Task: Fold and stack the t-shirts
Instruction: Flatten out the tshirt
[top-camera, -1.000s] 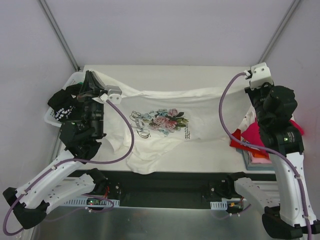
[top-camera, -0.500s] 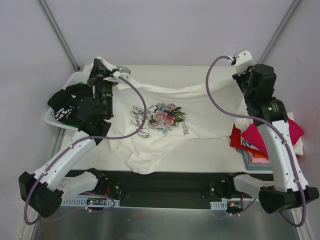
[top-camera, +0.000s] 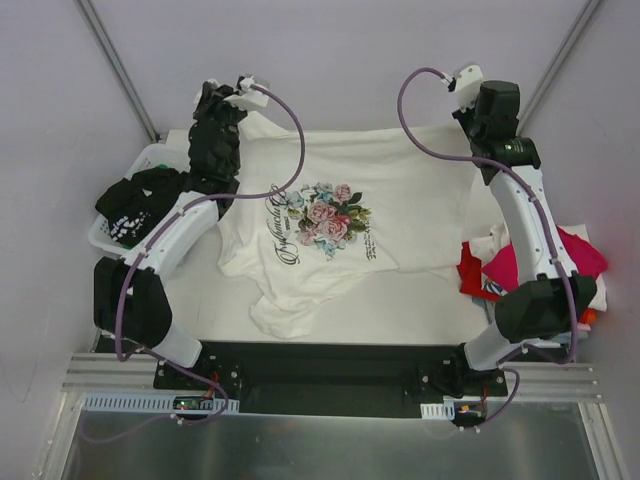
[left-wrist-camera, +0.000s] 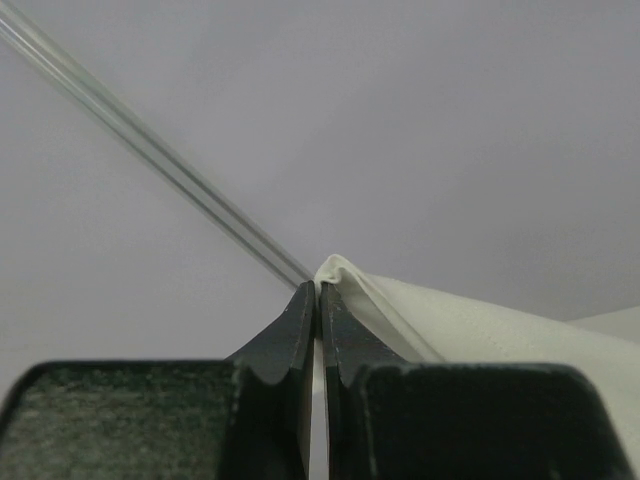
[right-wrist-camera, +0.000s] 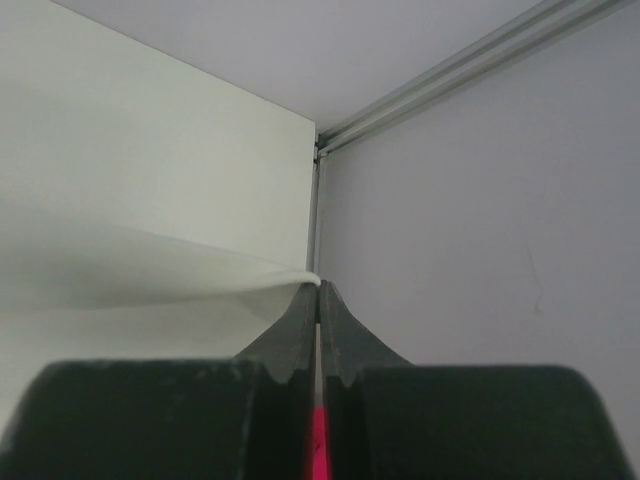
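Fingers on left gripper (left-wrist-camera: 319, 292) and right gripper (right-wrist-camera: 318, 295) clenched on the far corners of the white floral t-shirt (top-camera: 330, 225), which lies print-up over the table (top-camera: 430, 300). Risk: only a sliver of edge is pinched, so tension could pull it free. Wrist views confirm the pinch; only the top view shows the rumpled near edge.
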